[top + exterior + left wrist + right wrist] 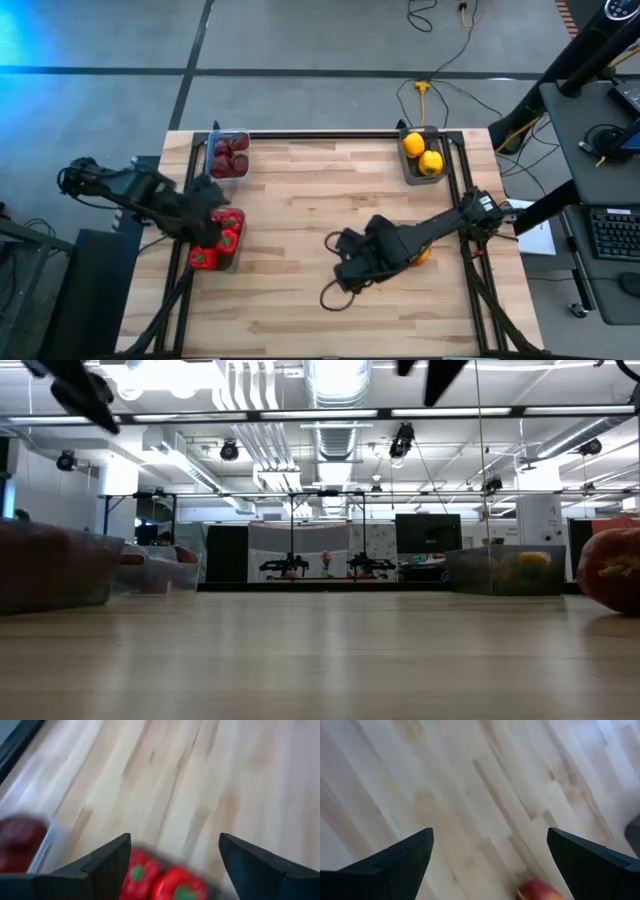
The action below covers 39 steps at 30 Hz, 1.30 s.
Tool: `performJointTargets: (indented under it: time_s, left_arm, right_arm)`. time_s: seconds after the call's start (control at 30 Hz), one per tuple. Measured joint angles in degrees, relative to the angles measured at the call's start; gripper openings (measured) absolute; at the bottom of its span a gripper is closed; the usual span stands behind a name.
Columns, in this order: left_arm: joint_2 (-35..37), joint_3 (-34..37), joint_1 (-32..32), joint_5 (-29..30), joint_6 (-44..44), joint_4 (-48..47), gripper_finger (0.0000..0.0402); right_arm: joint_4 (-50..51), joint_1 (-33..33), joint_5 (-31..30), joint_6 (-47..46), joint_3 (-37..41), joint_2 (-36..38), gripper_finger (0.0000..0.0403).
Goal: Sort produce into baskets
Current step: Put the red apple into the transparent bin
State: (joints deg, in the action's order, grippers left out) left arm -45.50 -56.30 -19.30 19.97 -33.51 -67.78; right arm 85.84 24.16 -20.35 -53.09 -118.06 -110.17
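Observation:
My left gripper (218, 222) is open above the basket of bright red peppers (216, 246) at the table's left edge. Two peppers (159, 881) show below and between its fingers, untouched. My right gripper (362, 264) is open above bare table right of centre. One orange-red piece (423, 257) lies on the table beside that arm, partly hidden by it; it also shows in the right wrist view (540, 891) and the low view (610, 568). Dark maroon round pieces fill a basket (230, 156) at the far left. Yellow pieces lie in a basket (422, 156) at the far right.
A black frame (330, 134) runs along the table's far edge and down both sides. A dark cable loop (334, 295) hangs below my right arm. Bare wood (300, 200) lies between the two arms.

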Motion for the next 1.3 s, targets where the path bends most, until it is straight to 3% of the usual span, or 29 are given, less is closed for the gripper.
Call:
performJointTargets:
  time_s: [0.17, 0.33, 0.53, 0.63, 0.73, 0.8, 0.87, 1.03, 1.3]
  left_arm:
    - [6.9, 2.6, 0.0, 0.1, 0.9, 17.5, 0.0273]
    - [7.1, 7.6, 0.0, 1.1, 3.9, 38.7, 0.0259]
    - [0.9, 15.6, 0.2, 14.7, 13.4, 61.0, 0.0256]
    - [-3.1, 16.5, 0.8, 20.4, 19.8, 68.4, 0.0256]
    - [-6.6, 14.8, 1.2, 21.5, 28.2, 70.7, 0.0256]
    - [-8.6, 13.3, 1.2, 21.5, 33.8, 69.7, 0.0256]
    - [-10.5, 12.0, 1.3, 21.5, 34.3, 69.2, 0.0256]
    - [-12.8, 10.1, 1.9, 21.7, 35.5, 68.7, 0.0256]
    - [-14.6, 11.0, 1.9, 21.6, 37.9, 66.4, 0.0258]
  right_arm:
    - [0.9, 1.2, 2.7, 3.3, 6.6, 3.7, 0.0382]
    - [0.3, 0.7, 2.4, 3.2, 16.6, 13.2, 0.0382]
    - [-8.5, 0.7, 2.5, 5.0, 33.1, 24.7, 0.0382]
    - [-13.2, 0.7, 7.3, 9.1, 40.4, 27.3, 0.0382]
    - [-13.5, 1.2, 12.1, 11.2, 44.6, 28.3, 0.0382]
    - [-13.7, 2.5, 10.7, 14.6, 46.5, 28.5, 0.0382]
    - [-14.1, 3.3, 10.4, 20.0, 48.6, 28.0, 0.0382]
    - [-13.7, 3.7, 17.5, 30.8, 50.7, 26.3, 0.0382]
    - [-13.1, 3.3, 14.4, 45.7, 51.5, 26.0, 0.0382]
